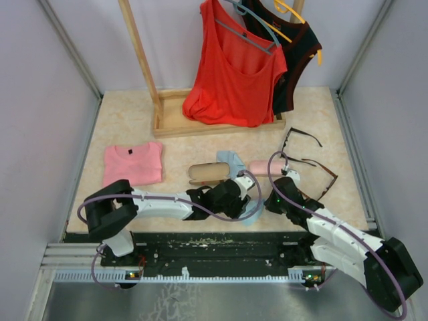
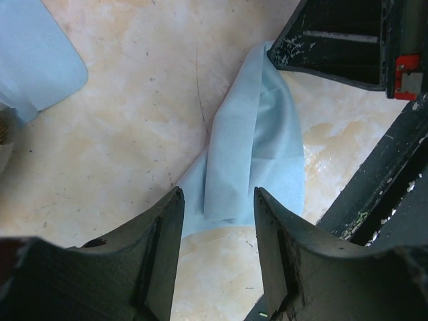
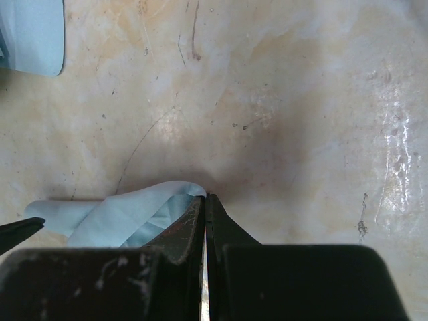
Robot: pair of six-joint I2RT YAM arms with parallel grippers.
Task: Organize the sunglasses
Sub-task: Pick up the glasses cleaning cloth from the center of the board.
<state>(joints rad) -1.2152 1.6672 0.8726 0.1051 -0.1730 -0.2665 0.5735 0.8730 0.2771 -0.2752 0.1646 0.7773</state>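
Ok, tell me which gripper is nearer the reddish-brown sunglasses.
Right. The right gripper is just left of the reddish-brown sunglasses; the left gripper is farther left, beyond the pink case, open over the blue cloth.

Tabletop (image 1: 134,127) beige w/ marble-look pattern; faint scratches & glare patches show in wrist views. Pale grey-lilac walls (image 1: 40,100) on L, R & back, w/ metal posts (image 1: 70,47) at rear corners. Wooden rack (image 1: 175,124) at back centre: flat tray base, slanted upright. Ribbed alu rail (image 1: 200,274) along near edge. Light soft, even.
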